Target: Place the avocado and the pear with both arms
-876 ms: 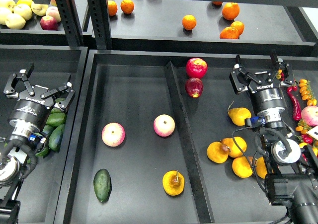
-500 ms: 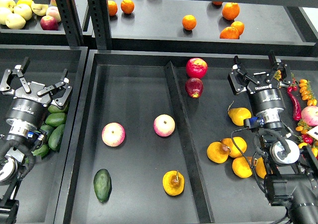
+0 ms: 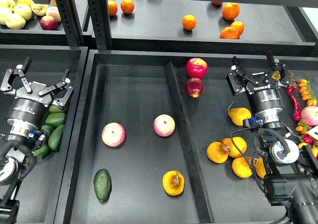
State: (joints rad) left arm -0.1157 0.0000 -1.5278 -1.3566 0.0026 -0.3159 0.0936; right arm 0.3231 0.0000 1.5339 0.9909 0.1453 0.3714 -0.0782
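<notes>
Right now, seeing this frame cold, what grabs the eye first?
Two open black hands, the left hand over a pile of green avocados and the right hand above scattered yellow pears. Between them, the left compartment of the dark tray holds two pink-yellow apples, the avocado and the pear near its front.

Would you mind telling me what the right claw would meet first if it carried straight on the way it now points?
The right claw is open and points toward the back of its tray. Nothing lies between its fingers and the tray's back wall, so it would probably meet that wall first, though depth is hard to judge here.
</notes>
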